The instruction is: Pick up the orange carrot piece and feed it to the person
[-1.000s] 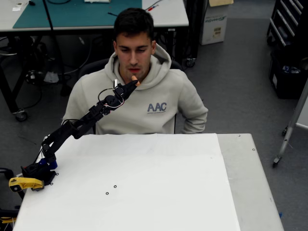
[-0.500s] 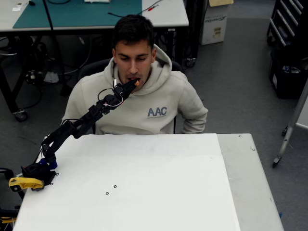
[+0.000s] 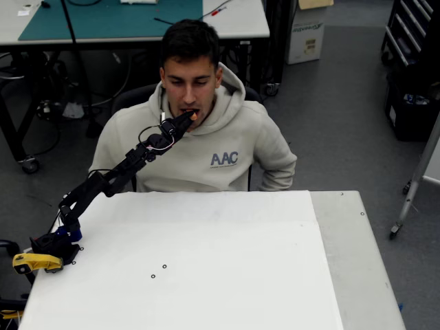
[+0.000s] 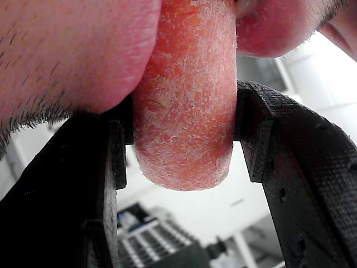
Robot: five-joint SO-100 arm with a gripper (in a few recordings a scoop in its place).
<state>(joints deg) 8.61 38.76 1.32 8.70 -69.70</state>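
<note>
The black arm reaches from its base at the table's (image 3: pixel 206 275) 8 o'clock edge up toward 12 o'clock, where the tool (image 3: pixel 187 119) meets the mouth of the person (image 3: pixel 199 137) seated behind the table. In the wrist view the tool (image 4: pixel 181 139) is clamped on the orange carrot piece (image 4: pixel 187 106), its far end between the person's lips. The table is a bare white sheet on a grey top. Behind it are grey flooring, a workbench with a green mat (image 3: pixel 110 17) and a cardboard box (image 3: pixel 306 34).

A rough, pale-flecked, matt orange carrot piece (image 4: pixel 187 100) sits between matt black, finely textured plastic fingers (image 4: pixel 290 167), beside a soft cloth hoodie (image 3: pixel 227 137).
</note>
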